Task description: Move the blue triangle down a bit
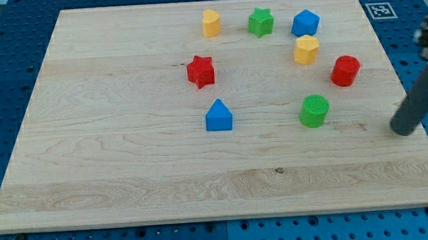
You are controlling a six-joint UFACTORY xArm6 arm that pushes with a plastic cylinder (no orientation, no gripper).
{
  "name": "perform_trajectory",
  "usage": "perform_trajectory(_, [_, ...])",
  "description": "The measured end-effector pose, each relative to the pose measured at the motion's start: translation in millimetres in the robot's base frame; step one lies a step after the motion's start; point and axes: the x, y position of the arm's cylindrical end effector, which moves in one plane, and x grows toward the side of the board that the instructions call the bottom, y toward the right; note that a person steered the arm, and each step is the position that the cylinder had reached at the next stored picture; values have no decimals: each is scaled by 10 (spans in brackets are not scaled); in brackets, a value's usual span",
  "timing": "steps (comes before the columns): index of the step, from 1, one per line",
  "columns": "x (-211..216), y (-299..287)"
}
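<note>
The tabletop (127, 155) was a pale wooden board, and it filled most of the view. My arm came in from the right edge as a dark, blurred rod, leaning, and my tip (404, 129) rested near the right border of the board, well apart from every block. The tool was only this bare rod, so it had nothing to clench or release, and it held nothing.

The blue triangle (219, 116) stood near the middle of the board, just below the red star (201, 72) and well left of the green cylinder (315, 111). Farther away, at the far side, were a yellow block (210, 22), a green star (261, 22), a blue block (305, 23), a second yellow block (306, 49) and a red cylinder (345, 71).

I judged the triangle light, stiff and easy to slide on the smooth wood. It cannot be gripped; I should push it at its far point, centred, otherwise it may turn.
</note>
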Motion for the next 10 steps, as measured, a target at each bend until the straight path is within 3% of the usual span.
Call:
perform_trajectory(1, [177, -634])
perform_trajectory(2, [-287, -1543])
perform_trajectory(3, [-569, -1066])
perform_trajectory(4, [-520, -591])
perform_trajectory(5, [-619, -1403])
perform_trajectory(6, [-1033, -2101])
perform_trajectory(7, [-1207, -2034])
perform_trajectory(8, [-507, -2061])
perform_trajectory(10, [-921, -1984])
